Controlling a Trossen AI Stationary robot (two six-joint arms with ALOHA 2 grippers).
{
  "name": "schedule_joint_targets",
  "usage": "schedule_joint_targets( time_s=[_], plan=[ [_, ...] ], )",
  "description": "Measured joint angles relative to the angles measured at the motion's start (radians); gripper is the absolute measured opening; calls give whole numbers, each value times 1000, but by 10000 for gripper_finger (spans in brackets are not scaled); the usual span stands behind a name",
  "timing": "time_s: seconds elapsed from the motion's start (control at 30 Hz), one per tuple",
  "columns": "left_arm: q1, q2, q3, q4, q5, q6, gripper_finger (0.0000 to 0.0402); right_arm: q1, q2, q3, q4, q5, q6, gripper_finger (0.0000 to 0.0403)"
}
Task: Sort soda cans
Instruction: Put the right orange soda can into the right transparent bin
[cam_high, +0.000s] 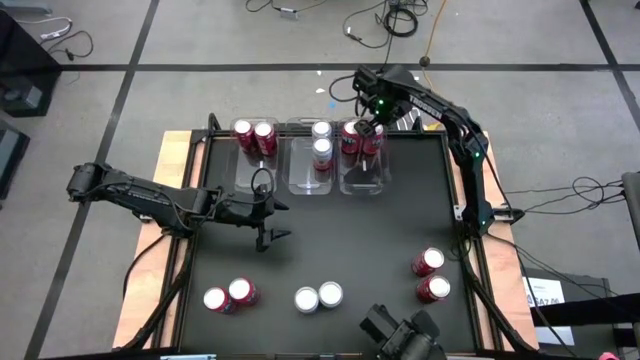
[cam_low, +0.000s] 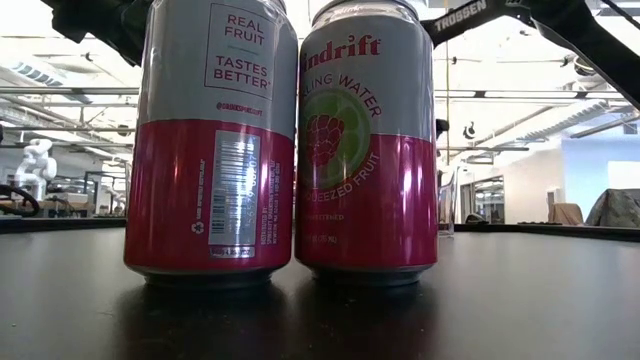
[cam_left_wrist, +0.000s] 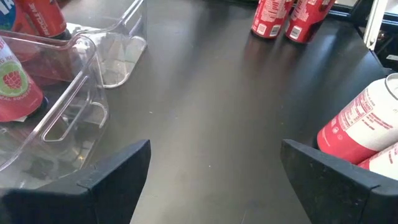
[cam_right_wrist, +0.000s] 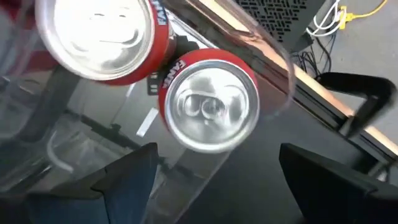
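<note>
While both arms sit over the dark table, state as follows:

Right fingers: spread apart, holding nothing — one dark finger (cam_right_wrist: 127, 177) on each side of a red can top in the right wrist view.
Right gripper (cam_high: 372, 127): hovers over the right bin (cam_high: 364, 178) at the far edge, above two red cans (cam_high: 360, 140) standing side by side in its far end; rest of that bin bare.
Left fingers: wide apart, nothing between them — bare table (cam_left_wrist: 211, 118) shows between the fingers (cam_left_wrist: 118, 174) in the left wrist view.
Left gripper (cam_high: 268, 220): mid-table, left of centre, just near-side of the left bin (cam_high: 248, 175); arm reaches in from the left edge.
Left bin: two red cans (cam_high: 254, 135) at its far end.
Middle bin (cam_high: 310, 175): two white cans (cam_high: 321, 142), one behind the other.
Near-left pair (cam_high: 230, 295): two cans touching, red bodies, on the table.
Near-centre pair (cam_high: 318, 297): two white-topped cans touching; in the low view they fill the pic, upper half silver, lower half red.
Right-side pair (cam_high: 431, 275): two red cans, close but apart, near the right edge.
Total cans seen: twelve, six in bins & six loose on the table.
</note>
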Motion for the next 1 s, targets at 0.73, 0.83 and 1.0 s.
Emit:
schedule_joint_targets(
  time_s=[0.73,0.83,1.0],
  plan=[
    [0,0,0,49,45,-182,367,598,-549,24,-122,372,537,329],
    [0,0,0,64,61,-184,367,748,-623,-153,-112,419,740,329],
    [0,0,0,79,64,-184,367,967,-733,-570,176,405,988,329]
  ],
)
